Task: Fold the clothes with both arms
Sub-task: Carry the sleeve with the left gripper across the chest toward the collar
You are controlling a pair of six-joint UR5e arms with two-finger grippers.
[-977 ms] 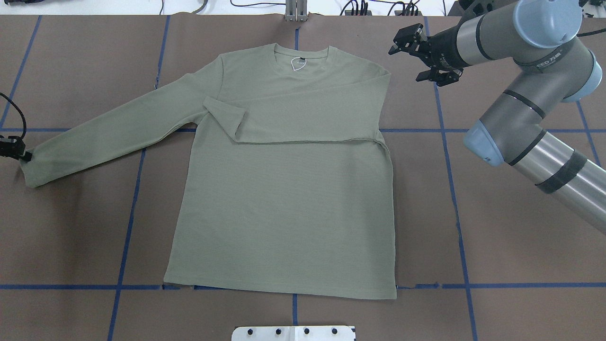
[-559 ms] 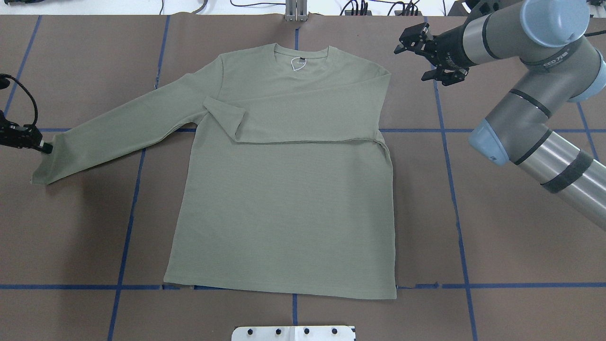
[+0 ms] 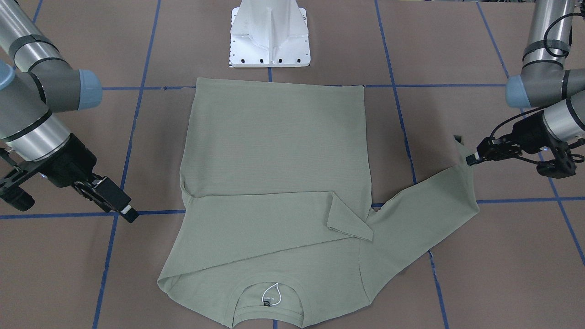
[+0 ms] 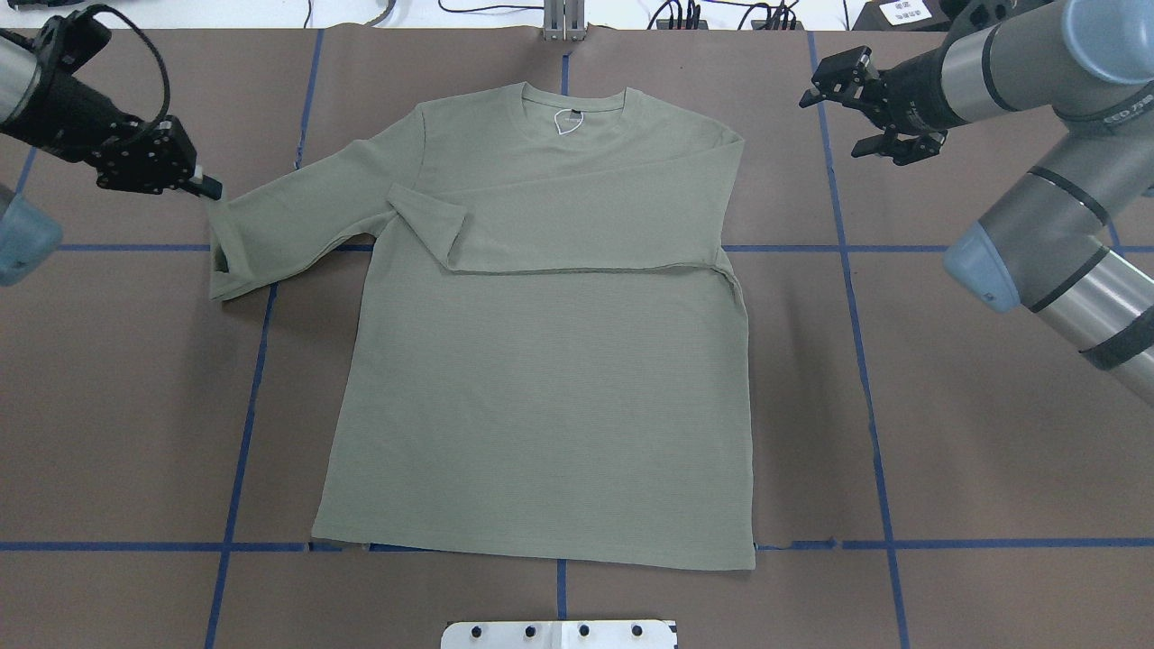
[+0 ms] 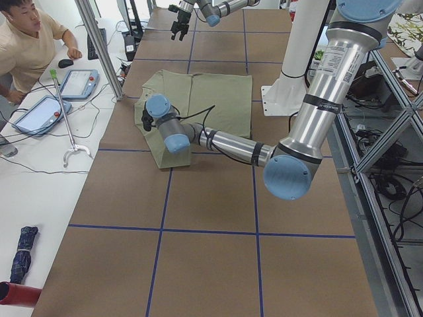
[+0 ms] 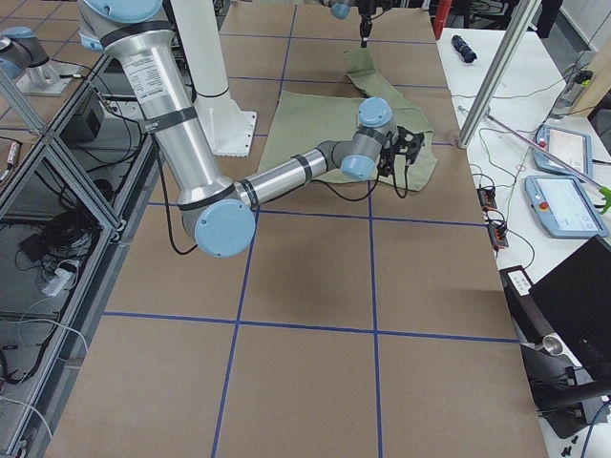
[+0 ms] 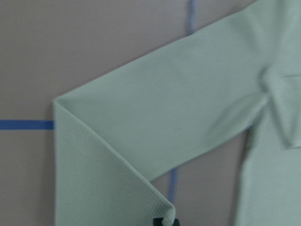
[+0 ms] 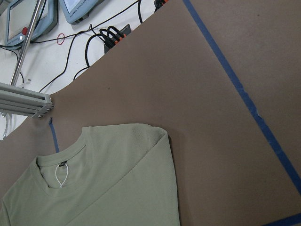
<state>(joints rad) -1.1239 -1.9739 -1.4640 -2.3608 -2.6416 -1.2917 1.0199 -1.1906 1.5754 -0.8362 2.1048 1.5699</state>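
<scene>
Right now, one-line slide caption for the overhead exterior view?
Left gripper pinches a cuff of the shirt, sleeve doubled back; right gripper open, clear of it.

The overhead view looks forward and down from behind the robot and takes in the whole shirt (image 4: 541, 388), its collar (image 4: 634, 101) on the far side. The front-facing view looks steeply down from beyond the collar, back toward the pedestal (image 3: 269, 36), so the shirt appears turned end for end. Both side views stand high and far off past the shirt's two sides, looking along the table (image 5: 198, 264). The left wrist camera hangs close over the shirt's sleeve (image 7: 155, 108), blurred. The right wrist camera, farther off, sees collar and one shoulder. Every view shares the shirt.
</scene>
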